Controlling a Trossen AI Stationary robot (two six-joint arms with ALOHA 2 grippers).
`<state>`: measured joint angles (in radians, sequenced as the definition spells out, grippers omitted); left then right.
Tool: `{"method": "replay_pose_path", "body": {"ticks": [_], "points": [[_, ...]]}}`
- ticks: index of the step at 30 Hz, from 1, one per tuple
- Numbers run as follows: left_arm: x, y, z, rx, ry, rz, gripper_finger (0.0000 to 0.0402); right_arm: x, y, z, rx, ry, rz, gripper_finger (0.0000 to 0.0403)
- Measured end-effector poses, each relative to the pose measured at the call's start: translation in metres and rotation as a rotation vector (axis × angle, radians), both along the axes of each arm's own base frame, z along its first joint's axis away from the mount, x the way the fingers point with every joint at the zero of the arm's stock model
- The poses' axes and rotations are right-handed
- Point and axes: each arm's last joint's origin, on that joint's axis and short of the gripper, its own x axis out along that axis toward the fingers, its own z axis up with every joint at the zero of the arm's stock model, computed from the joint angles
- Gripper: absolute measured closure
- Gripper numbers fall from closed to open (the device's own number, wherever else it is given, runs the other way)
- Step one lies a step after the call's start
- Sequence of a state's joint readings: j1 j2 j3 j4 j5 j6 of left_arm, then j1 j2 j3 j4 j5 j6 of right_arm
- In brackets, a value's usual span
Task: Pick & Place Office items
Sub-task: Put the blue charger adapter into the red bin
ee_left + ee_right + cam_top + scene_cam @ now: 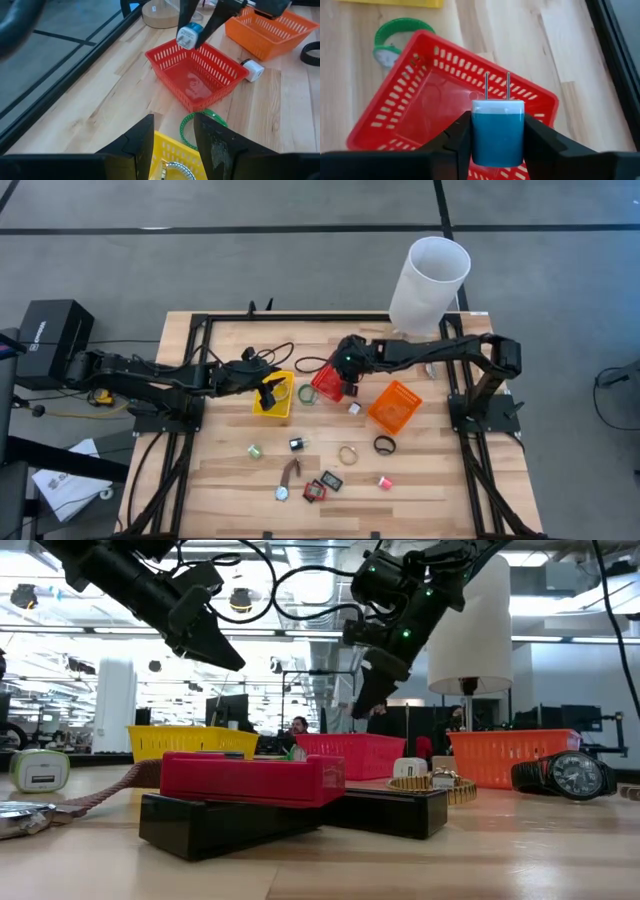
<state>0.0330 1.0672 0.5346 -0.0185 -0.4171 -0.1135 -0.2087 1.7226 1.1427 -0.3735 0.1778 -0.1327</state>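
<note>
Pale wooden worktop (430, 470), planked, smooth with a faint sheen. Red basket (420, 115) of glossy plastic mesh — likewise the orange basket (270, 30) and yellow basket (175, 157). Blue plug adapter (498, 131) in smooth plastic, white-capped, with two bare metal prongs. Matt black fingers (547, 145) gripping its sides. Wristwatch (565, 776) with shiny glass face, dark strap. White cylinder (430, 285) — smooth, matt.

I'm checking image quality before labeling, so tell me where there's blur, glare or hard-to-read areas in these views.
Low view: the red and black squares up close look soft, and bright ceiling lights silhouette both arms. Left wrist view: the left gripper blurs at the frame edge, the red basket is sharp. Right wrist view: the blue charger plug in the right gripper is sharp. High view: evenly lit, small items tiny.
</note>
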Motion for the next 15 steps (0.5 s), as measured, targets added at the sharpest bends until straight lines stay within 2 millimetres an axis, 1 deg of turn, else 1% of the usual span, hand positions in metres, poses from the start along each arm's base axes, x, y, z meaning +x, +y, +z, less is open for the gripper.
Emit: {"method": "replay_pose_path", "body": {"ticks": [4,10,15], "points": [[0.0,0.0,0.0,0.0,0.0,0.0,0.0266,0.0,0.003,-0.002,0.017,-0.012,-0.026,0.0266],[0.0,0.0,0.0,0.0,-0.001,0.0,0.0266,-0.001,0.014,-0.012,0.023,-0.036,-0.007,0.0279],[0.0,0.0,0.0,0.0,-0.001,0.0,0.0266,-0.002,0.016,-0.017,0.034,-0.038,-0.017,0.0267]]}}
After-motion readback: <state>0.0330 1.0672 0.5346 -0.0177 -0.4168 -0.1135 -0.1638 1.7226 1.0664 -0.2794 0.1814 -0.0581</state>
